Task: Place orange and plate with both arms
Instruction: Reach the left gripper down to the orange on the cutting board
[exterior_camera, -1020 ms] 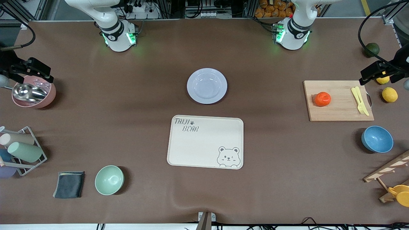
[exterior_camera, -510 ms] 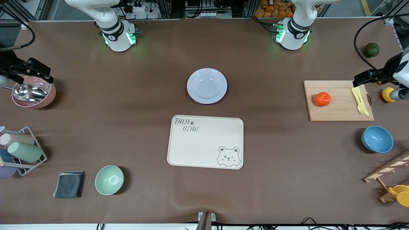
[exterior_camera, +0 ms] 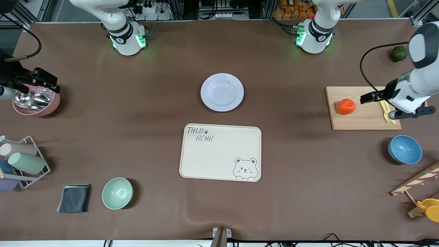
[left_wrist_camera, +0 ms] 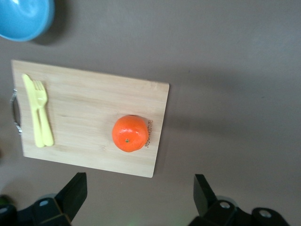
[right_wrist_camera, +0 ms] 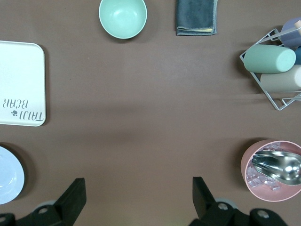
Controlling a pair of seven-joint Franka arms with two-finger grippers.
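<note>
The cream rectangular bear tray (exterior_camera: 220,152) lies at the middle of the table and serves as the landmark. Nearer the front camera than the tray, toward the right arm's end, sit a pale green bowl (exterior_camera: 117,193) and a folded dark grey cloth (exterior_camera: 74,198). Level with the tray at the left arm's end stands a blue bowl (exterior_camera: 405,149).

Just farther from the camera than the tray rests the round pale lavender-white plastic plate (exterior_camera: 222,92), empty and upright, apart from the tray. Farther than the tray toward the left arm's end lies a rectangular wooden cutting board (exterior_camera: 363,118); the small round bright orange-red orange (exterior_camera: 346,106) sits on the board's end that faces the tray, with a pale yellow plastic knife and fork (left_wrist_camera: 38,110) on the board's outer end.

The left gripper (left_wrist_camera: 140,197) hangs over the cutting board, fingers spread apart and holding nothing. The right gripper (right_wrist_camera: 139,197) waits near a pink bowl with a metal scoop (exterior_camera: 34,100), far from the tray at the right arm's end, its fingers likewise spread and empty.
</note>
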